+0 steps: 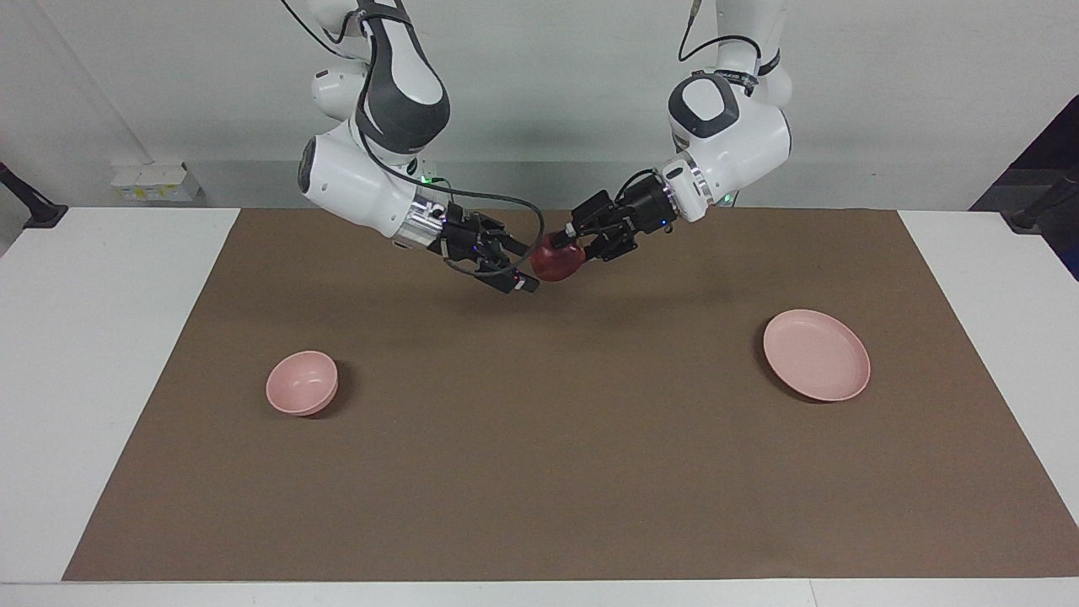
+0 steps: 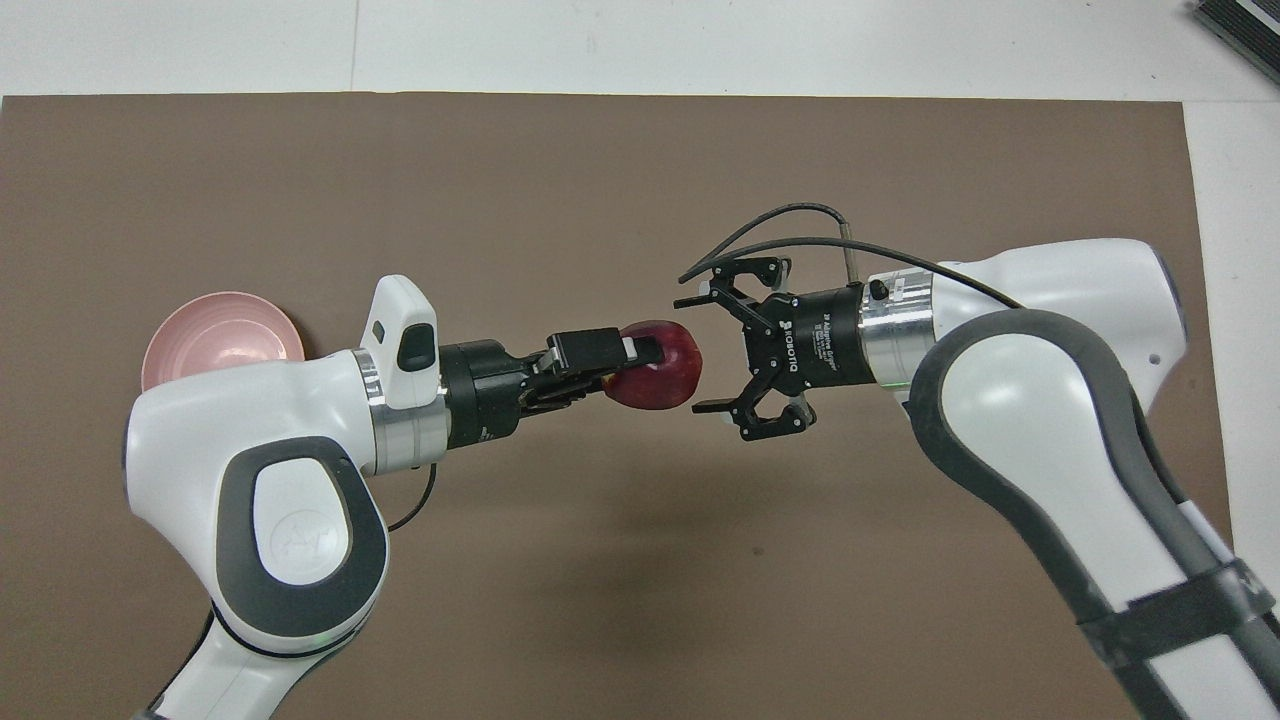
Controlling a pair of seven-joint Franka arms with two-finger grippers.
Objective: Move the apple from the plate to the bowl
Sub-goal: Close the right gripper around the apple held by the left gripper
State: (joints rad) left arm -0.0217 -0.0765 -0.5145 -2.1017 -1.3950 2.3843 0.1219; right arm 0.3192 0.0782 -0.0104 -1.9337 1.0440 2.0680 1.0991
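The dark red apple [image 1: 556, 261] hangs in the air over the middle of the brown mat, held by my left gripper [image 1: 568, 245], which is shut on it. It also shows in the overhead view [image 2: 662, 375], with the left gripper [image 2: 632, 362] on it. My right gripper [image 1: 523, 266] is open and faces the apple; its fingertips [image 2: 700, 406] reach the apple's edge on either side. The pink plate [image 1: 816, 354] lies bare toward the left arm's end; my left arm partly covers it in the overhead view [image 2: 215, 335]. The pink bowl [image 1: 302, 384] stands toward the right arm's end, hidden under my right arm in the overhead view.
The brown mat [image 1: 539, 472] covers most of the white table [image 1: 101, 354]. A small white box [image 1: 156, 181] sits by the wall at the right arm's end.
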